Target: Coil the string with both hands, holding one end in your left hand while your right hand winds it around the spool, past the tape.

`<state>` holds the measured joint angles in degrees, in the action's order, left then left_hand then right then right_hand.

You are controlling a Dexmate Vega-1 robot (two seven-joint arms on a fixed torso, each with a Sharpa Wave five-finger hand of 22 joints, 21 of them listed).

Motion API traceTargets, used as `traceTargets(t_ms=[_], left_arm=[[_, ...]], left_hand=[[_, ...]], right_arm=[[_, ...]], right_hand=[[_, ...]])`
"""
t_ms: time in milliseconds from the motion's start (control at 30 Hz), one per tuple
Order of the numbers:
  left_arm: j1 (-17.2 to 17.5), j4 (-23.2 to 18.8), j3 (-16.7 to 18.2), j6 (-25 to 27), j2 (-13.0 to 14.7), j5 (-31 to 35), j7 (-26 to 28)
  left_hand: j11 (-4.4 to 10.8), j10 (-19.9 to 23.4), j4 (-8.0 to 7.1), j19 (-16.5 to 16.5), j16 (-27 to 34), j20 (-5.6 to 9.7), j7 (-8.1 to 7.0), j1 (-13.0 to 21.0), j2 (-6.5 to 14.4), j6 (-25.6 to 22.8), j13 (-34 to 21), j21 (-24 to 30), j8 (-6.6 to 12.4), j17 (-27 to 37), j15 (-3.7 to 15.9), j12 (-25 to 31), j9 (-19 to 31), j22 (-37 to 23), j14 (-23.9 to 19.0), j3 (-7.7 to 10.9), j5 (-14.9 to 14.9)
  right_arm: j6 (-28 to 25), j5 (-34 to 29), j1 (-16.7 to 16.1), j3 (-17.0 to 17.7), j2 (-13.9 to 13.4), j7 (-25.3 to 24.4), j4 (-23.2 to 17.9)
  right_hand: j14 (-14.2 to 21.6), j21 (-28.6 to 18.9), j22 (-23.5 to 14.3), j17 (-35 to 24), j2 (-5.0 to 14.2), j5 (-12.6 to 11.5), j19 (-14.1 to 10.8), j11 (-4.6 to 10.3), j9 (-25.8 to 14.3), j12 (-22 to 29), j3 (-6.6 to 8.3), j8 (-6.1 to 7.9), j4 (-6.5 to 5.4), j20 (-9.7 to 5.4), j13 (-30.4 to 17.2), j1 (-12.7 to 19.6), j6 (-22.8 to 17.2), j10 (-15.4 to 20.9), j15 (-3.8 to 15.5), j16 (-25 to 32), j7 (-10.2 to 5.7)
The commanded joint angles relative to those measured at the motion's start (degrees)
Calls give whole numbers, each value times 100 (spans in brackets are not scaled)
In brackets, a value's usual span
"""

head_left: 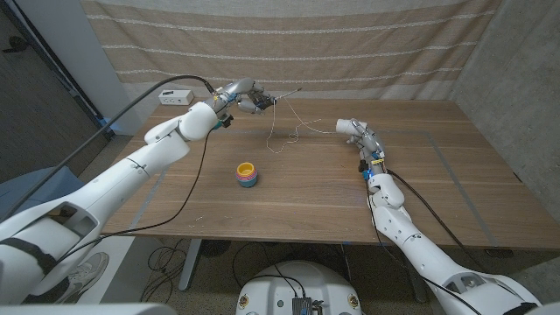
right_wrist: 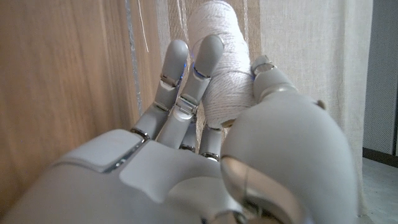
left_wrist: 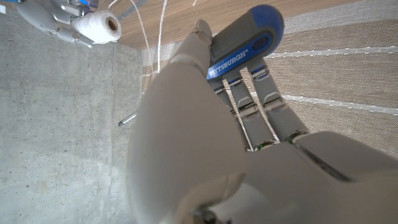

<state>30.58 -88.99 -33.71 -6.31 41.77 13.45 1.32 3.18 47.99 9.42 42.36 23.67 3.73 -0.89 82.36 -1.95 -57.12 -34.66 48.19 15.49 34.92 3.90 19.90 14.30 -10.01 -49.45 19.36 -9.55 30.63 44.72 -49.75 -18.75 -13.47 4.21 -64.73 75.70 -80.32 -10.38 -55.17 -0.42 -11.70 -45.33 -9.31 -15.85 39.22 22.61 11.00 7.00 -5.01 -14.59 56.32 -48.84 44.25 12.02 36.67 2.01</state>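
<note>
My left hand (head_left: 241,96) is raised over the far side of the table and grips a blue and grey tool handle (left_wrist: 245,40); its thin shaft (head_left: 289,91) points toward my right. A thin white string (head_left: 278,129) hangs from that tool in loose loops and runs across to the white spool (head_left: 348,128). My right hand (head_left: 359,136) holds the spool, fingers wrapped round its wound string (right_wrist: 221,68). The left wrist view also shows the spool (left_wrist: 99,26) and strands of string (left_wrist: 163,25) beyond my left hand (left_wrist: 186,137). A stack of coloured tape rolls (head_left: 248,173) stands mid-table, nearer than both hands.
A small white box (head_left: 176,96) sits at the table's (head_left: 289,210) far left corner, with a black cable (head_left: 131,109) running past it. A striped curtain (head_left: 350,44) hangs right behind the table, and a concrete wall (head_left: 516,70) stands on the right.
</note>
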Motion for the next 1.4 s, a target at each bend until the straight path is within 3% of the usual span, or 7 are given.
traceTargets(t_ms=[33, 333, 633, 867, 1400], left_arm=[[-117, -38, -133, 322, -57, 288, 72], [-153, -305, -267, 800, -99, 705, 184], [-193, -439, -392, 981, -73, 911, 91], [-278, -425, -446, 651, 67, 755, -342], [-316, -531, -509, 663, 185, 784, -913]], left_hand=[[-13, 54, -23, 13, 32, 799, 756, 888, 900, -802, -35, 191, 46, 15, 604, -16, 22, -26, -300, 35, -39], [-16, 52, -16, 15, 21, 804, 768, 897, 897, -808, -37, 198, 35, -1, 597, -34, 14, -26, -319, 36, -45], [-19, 54, -17, 21, 11, 810, 757, 895, 895, -804, -27, 207, 25, -17, 600, -57, 14, -27, -339, 36, -50], [-19, 51, -25, 23, 3, 809, 752, 884, 896, -807, -26, 212, 20, -21, 599, -71, 16, -27, -340, 32, -50], [-16, 56, -27, 17, -8, 808, 757, 880, 897, -799, -42, 214, 7, -17, 596, -86, 21, -23, -329, 27, -48]], right_arm=[[-105, 230, -328, -286, -737, 1565, -887], [-311, -87, -171, -631, -1211, 2137, -1643], [-453, -306, 161, -943, -1301, 2425, -1939], [-408, -507, 399, -981, -1359, 2382, -2116], [-135, -838, 757, -821, -1477, 2050, -2486]], right_hand=[[24, -29, -2, -26, 993, -38, 19, 829, -27, 803, 156, 30, -143, -587, -1850, 995, -1045, 1394, 30, -11, 398], [30, -48, 0, -31, 995, -37, 23, 832, -36, 800, 152, 30, -144, -581, -1860, 996, -1041, 1394, 31, -10, 412], [25, -60, 2, -22, 998, -34, 35, 836, -31, 791, 151, 25, -144, -582, -1871, 998, -1040, 1372, 30, -21, 416], [16, -69, 4, -42, 1004, -35, 34, 836, -29, 781, 158, 20, -149, -588, -1855, 997, -1033, 1385, 29, -19, 414], [6, -86, 7, -52, 1000, -36, 51, 837, -35, 776, 165, 22, -158, -587, -1881, 992, -1024, 1368, 29, -32, 411]])
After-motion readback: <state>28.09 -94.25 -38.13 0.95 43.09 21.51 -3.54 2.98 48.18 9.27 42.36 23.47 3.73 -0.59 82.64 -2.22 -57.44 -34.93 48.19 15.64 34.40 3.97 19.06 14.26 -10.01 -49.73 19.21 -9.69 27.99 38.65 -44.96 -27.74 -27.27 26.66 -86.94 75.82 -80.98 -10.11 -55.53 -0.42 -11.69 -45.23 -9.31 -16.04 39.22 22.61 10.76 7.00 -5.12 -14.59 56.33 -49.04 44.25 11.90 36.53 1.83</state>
